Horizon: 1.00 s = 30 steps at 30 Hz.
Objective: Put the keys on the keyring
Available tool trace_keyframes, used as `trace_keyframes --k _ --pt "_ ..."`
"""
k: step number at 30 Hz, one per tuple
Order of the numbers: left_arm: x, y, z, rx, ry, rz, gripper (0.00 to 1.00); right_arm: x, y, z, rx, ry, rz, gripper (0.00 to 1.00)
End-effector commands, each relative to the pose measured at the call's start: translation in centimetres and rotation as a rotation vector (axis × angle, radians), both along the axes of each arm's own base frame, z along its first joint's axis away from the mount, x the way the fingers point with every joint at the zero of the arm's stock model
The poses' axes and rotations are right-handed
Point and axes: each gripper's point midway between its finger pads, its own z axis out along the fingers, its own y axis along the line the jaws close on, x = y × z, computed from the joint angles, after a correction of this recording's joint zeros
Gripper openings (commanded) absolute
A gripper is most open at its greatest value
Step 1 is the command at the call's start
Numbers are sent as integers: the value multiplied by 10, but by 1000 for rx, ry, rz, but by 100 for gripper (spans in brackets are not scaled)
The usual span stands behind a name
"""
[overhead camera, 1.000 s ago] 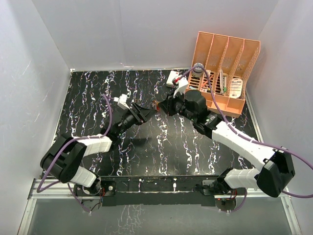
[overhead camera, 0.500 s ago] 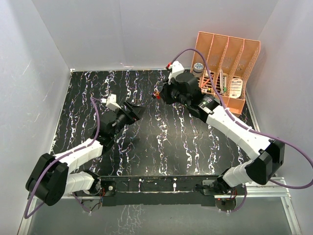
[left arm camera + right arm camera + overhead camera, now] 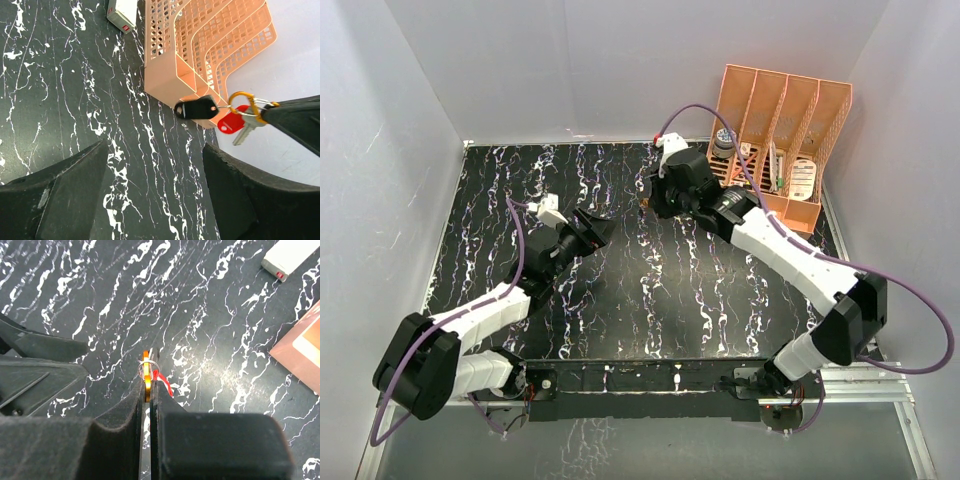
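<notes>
Black two-finger left gripper (image 3: 155, 150) stands released and empty above the black white-veined tabletop (image 3: 75, 75), while beyond it the clenched right gripper (image 3: 149, 386) pinches the thin orange keyring (image 3: 146, 374) aloft, with the black-headed key (image 3: 197, 108) and red-headed key (image 3: 231, 122) hanging from it before the peach mesh file organiser (image 3: 200, 40).

Keys (image 3: 197, 108) are hung on keyring (image 3: 242, 93), above table (image 3: 520, 180); box (image 3: 122, 12) is set beside rack (image 3: 785, 120), rear right.

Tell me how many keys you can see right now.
2. The black-headed key and the red-headed key both hang in the air from the orange keyring, side by side; the right gripper pinches that ring. Another could be hidden behind the gripper.
</notes>
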Motion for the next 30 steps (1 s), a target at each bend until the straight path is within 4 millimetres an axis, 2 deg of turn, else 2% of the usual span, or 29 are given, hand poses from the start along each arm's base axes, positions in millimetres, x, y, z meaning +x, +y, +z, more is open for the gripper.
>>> trace_keyframes --k 1,6,15,17,25,30 --pt "5 -2 8 -9 -32 -10 75 1 6 2 -9 24 36 0" --pt "-1 -19 20 -67 -119 -114 77 -13 22 -2 59 33 143 0" --pt "-11 -49 33 -87 -211 -312 74 -20 28 -4 80 39 194 0" --pt "-11 -53 24 -75 -198 -338 73 -20 30 -4 82 42 200 0" --pt "-10 -56 20 -43 -208 -358 69 -24 34 -1 98 44 230 0" --pt "-8 -54 21 -36 -218 -342 63 -29 36 -1 107 51 257 0"
